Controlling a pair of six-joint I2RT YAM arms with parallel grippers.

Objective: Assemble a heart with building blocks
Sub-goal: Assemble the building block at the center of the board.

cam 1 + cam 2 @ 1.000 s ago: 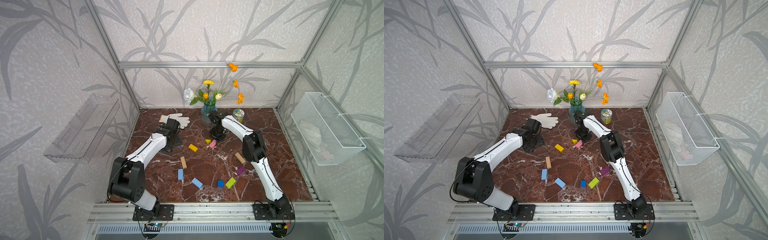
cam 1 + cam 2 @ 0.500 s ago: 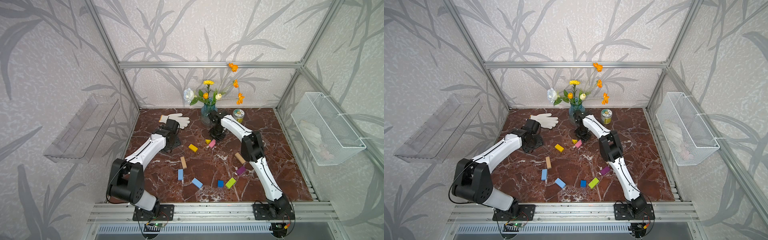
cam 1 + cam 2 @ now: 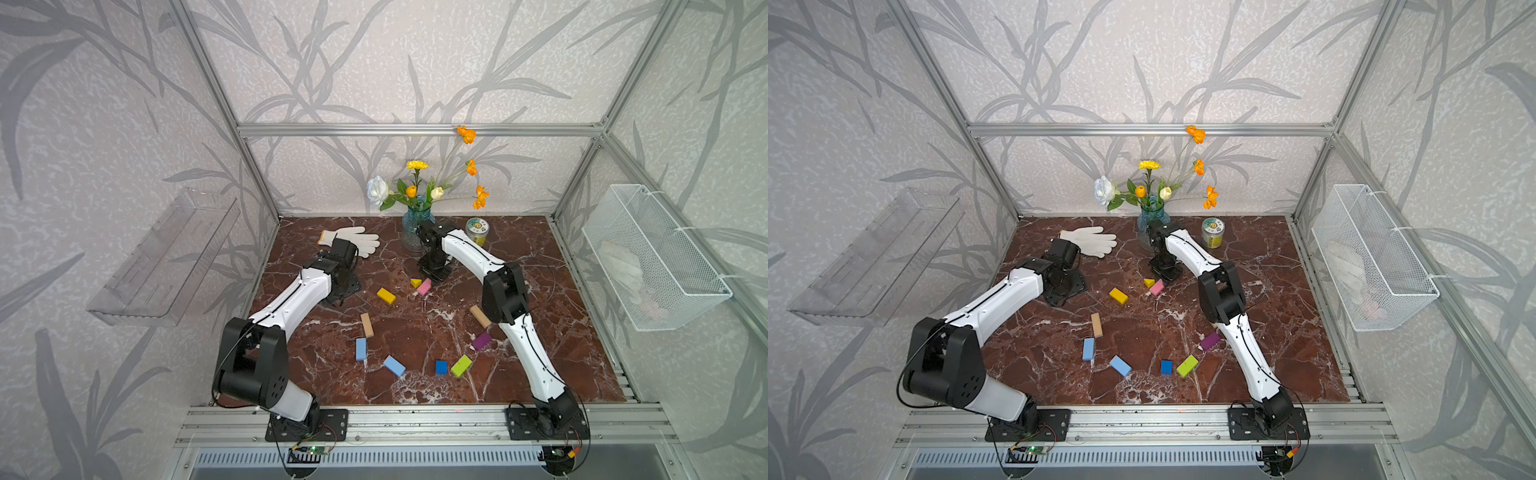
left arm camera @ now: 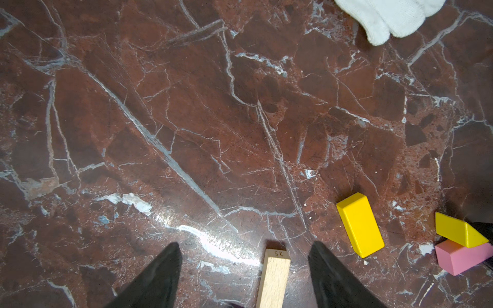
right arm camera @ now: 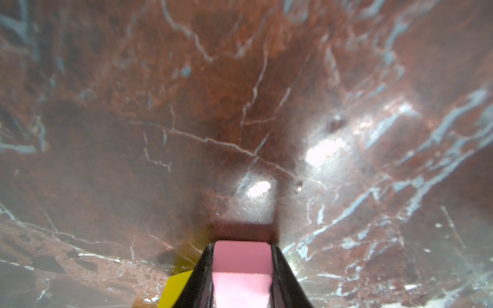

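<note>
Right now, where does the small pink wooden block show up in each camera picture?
Top view: the pink wooden block lies on the red marble table, at the right gripper tip.
Top view: the block likewise at that gripper tip.
Left wrist view: the block past the yellow rectangular brick.
Right wrist view: the block clamped between the gripper's black fingers.
Shared landmark: the tiny yellow wooden wedge right beside it, in all four.

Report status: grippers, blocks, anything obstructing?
Right gripper shut on pink block. Left gripper open, empty. Heart unbuilt, blocks scattered. Yellow wedge against pink block.
</note>
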